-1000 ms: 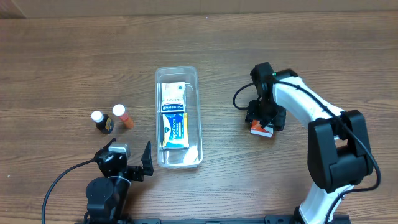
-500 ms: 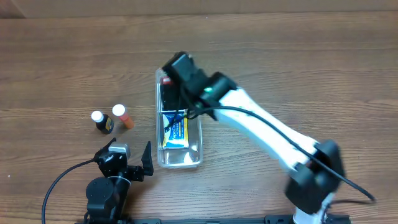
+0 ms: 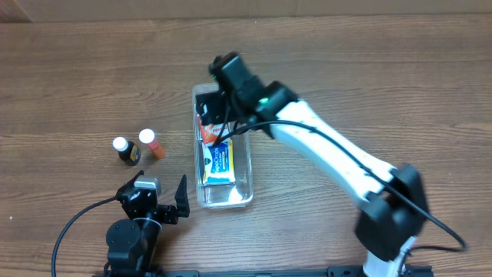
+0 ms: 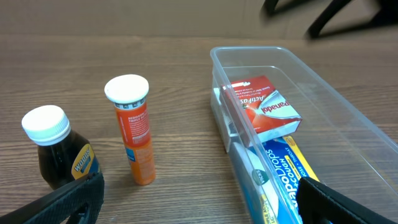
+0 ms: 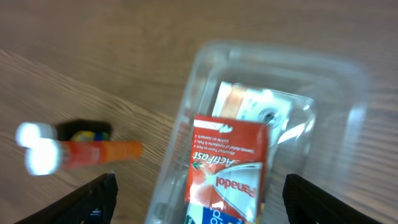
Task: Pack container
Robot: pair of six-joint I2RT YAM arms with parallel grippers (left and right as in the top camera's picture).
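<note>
Logged clear transparent plastic rectangular container (image 3: 247, 165) at the middle of the brown wood-grain surface (image 3: 400, 69), long axis running front to back.

Found inside:
- red-and-white cardboard box (image 3: 209, 127) printed "Panadol", in the far half, lying tilted with one edge resting on the box below it.
- blue-and-yellow flat box (image 3: 219, 161) along the container's middle, partly under the red one.
- white box (image 5: 249, 102) beyond and partly beneath the red one; print too blurred to read.

Observed right gripper (image 3: 215, 115) hovering over the far half of the container, directly above the red box. Jaws spread wide, nothing held between them. Confirmed from the left wrist view: red box resting in the container, the dark fingers (image 4: 323, 15) well above it.

Observed left gripper (image 3: 160, 198) low at the front, just left of the container's near end. Jaws wide apart, nothing held.

Noted left of the container, apart from it: orange tube (image 3: 151, 144) with white cap, and dark bottle (image 3: 125, 151) with white cap. Both upright, just beside each other.
</note>
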